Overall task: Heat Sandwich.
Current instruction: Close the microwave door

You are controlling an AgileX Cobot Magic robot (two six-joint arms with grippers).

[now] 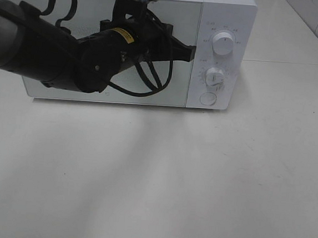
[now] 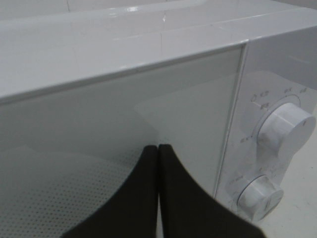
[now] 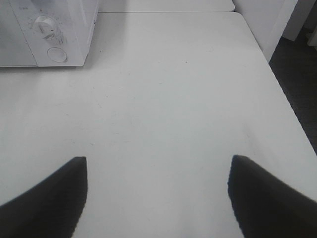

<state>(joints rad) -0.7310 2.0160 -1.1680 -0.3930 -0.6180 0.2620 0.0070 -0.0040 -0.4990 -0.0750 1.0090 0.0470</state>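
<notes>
A: Rt gripper point(image 3: 157, 159)?
B: Spread wide, empty, above white table point(image 3: 163, 89).
A: Lt gripper point(image 2: 158, 147)?
B: Pinched together, empty, at closed door point(image 2: 99, 124) of microwave point(image 1: 226, 13), nr upper dial point(image 2: 286, 126).
A: Sandwich?
B: Unseen; whereabouts can't tell.

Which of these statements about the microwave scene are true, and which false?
1. The microwave door is closed. True.
2. The left pincer is wide open. False: it is shut.
3. The right pincer is open above the table. True.
4. A sandwich lies on the table. False: no sandwich is in view.
5. The knobs sit left of the door. False: right of it, in the high view.
</notes>
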